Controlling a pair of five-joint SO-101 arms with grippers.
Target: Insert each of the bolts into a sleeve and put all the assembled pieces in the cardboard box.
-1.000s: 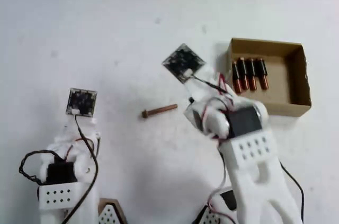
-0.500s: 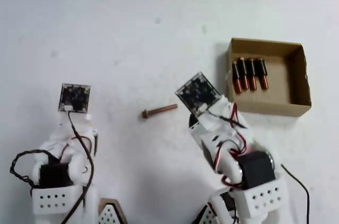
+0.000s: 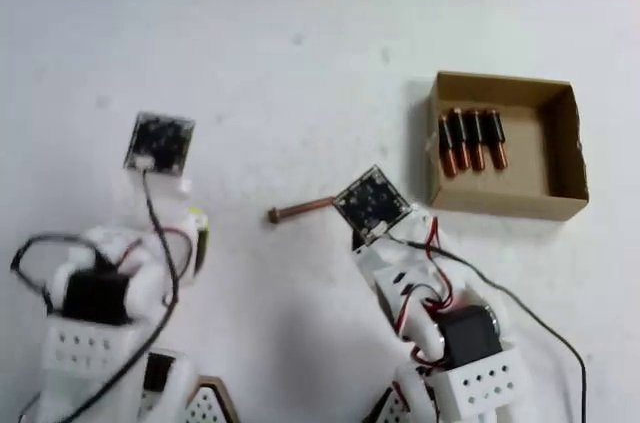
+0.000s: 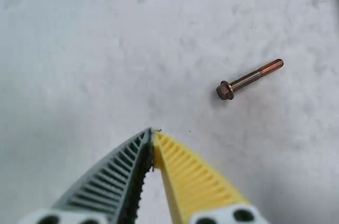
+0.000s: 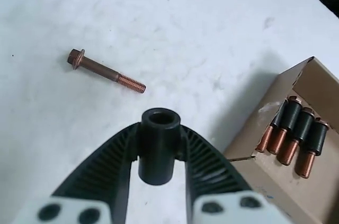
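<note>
A copper bolt (image 3: 298, 209) lies loose on the white table, also visible as the bolt (image 4: 248, 79) in the left wrist view and the bolt (image 5: 105, 70) in the right wrist view. My right gripper (image 5: 159, 152) is shut on a black sleeve (image 5: 158, 144), held upright just right of the bolt's threaded end. The right arm (image 3: 420, 293) stands between the bolt and the cardboard box (image 3: 560, 168). Several assembled pieces (image 3: 470, 140) lie in the box, seen too as the pieces (image 5: 292, 134). My left gripper (image 4: 153, 136) is shut on nothing, above bare table left of the bolt.
The left arm (image 3: 110, 283) stands at the table's front left with a loose black cable. The table's far edge runs along the back, with dark clutter behind it. Open white tabletop spreads across the back and middle.
The right arm drew back from the box toward the front and shifted slightly right, its wrist now near the bolt. The left arm shifted, its wrist going farther back and slightly right.
</note>
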